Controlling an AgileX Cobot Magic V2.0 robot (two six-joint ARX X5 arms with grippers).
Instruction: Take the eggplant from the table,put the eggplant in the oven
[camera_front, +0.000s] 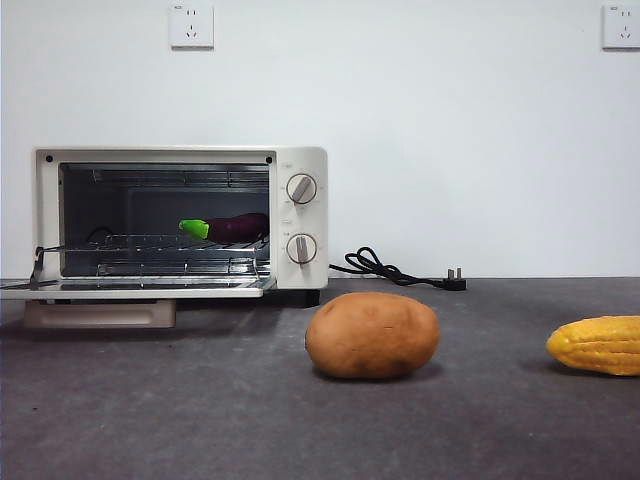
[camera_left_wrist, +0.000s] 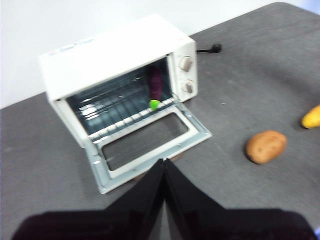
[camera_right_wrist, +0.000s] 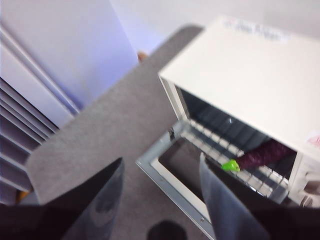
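The eggplant (camera_front: 232, 228) is seen lying on the wire rack (camera_front: 160, 243) inside the oven (camera_front: 300, 160), toward the right of the cavity, with its green stem cap pointed left in the front view and out toward the open door in the wrist views. The oven door (camera_left_wrist: 150, 145) is folded down flat, and the oven is placed at the far left of the bench (camera_front: 200, 410). A brown potato (camera_front: 372, 335) is set near the middle of the bench, well apart from the oven, and a yellow corn cob (camera_front: 598, 345) is found at the right edge. A black power cord (camera_front: 395, 270) is laid behind them by the wall. The left tool (camera_left_wrist: 164, 167) is held above the bench in front of the door, its jaws pressed together with nothing between them. The right tool (camera_right_wrist: 160, 172) is held high in front of the oven, its jaws spread and empty.
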